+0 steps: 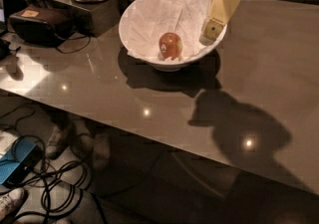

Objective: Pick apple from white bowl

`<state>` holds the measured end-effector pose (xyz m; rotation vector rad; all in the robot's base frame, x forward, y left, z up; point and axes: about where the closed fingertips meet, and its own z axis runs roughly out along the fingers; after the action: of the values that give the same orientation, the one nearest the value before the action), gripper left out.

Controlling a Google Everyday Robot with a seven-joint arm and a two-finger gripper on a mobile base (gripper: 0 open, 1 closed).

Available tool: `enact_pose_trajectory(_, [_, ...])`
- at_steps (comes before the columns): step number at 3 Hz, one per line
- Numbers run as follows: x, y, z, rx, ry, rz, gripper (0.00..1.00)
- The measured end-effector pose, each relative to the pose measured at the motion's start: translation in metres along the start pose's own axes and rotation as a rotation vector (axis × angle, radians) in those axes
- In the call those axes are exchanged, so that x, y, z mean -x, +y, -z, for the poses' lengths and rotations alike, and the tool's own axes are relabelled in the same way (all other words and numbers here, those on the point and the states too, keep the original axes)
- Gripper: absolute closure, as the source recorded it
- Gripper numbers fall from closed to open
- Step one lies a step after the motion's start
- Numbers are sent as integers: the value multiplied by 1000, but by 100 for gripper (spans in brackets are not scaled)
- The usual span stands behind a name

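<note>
Apple is sat mid white bowl, upper middle of frame, just down-left of the gripper hung over the right rim; its opening can't be told, nothing's seen held.

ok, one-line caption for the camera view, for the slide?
Gripper at the right rim of the white bowl, apple resting apart on its paper lining.

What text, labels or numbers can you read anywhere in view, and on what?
No text is readable.
On the apple, a sticker: too small to read.
On the dark case at left, a pale tag: blurred, unreadable.
The claw, over the white bowl at its right side: no markings seen.
</note>
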<state>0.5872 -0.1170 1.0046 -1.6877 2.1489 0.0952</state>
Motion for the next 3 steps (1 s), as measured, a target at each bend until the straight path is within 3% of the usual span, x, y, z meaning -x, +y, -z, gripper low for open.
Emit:
enact_pose_trajectory(1, [13, -14, -10, -9, -55, -48, 0])
enact_pose_trajectory(3, [37, -46, -47, 39, -73, -132, 7])
